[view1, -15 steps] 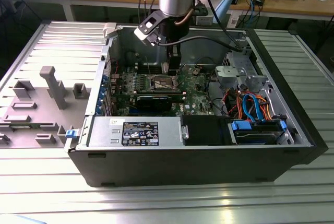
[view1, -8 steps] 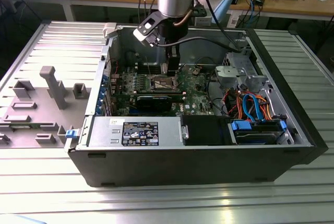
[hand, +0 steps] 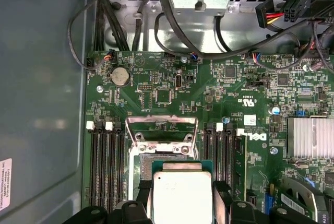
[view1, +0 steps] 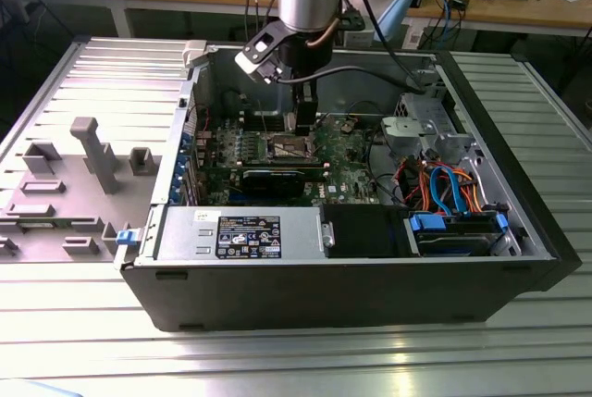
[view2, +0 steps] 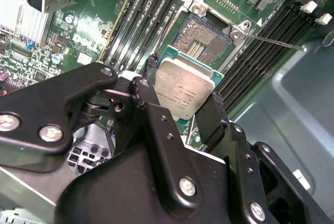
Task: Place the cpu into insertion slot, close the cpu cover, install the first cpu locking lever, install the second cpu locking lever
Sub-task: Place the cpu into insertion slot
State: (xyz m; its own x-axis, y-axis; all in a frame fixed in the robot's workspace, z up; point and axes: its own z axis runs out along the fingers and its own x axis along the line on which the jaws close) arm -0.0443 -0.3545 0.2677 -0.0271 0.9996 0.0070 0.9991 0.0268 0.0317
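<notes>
Cpu (view2: 183, 89) — clamped edge to edge in the claw (view2: 182, 84) — hangs just above the insertion slot (view2: 202, 35).

Open computer case (view1: 324, 291), grey power supply (view1: 239, 235), coin battery (hand: 119, 76), silver heatsink (hand: 311, 138)

Exterior view wide; both wrist views near cpu (view2: 185, 89) (hand: 181, 195).
</notes>
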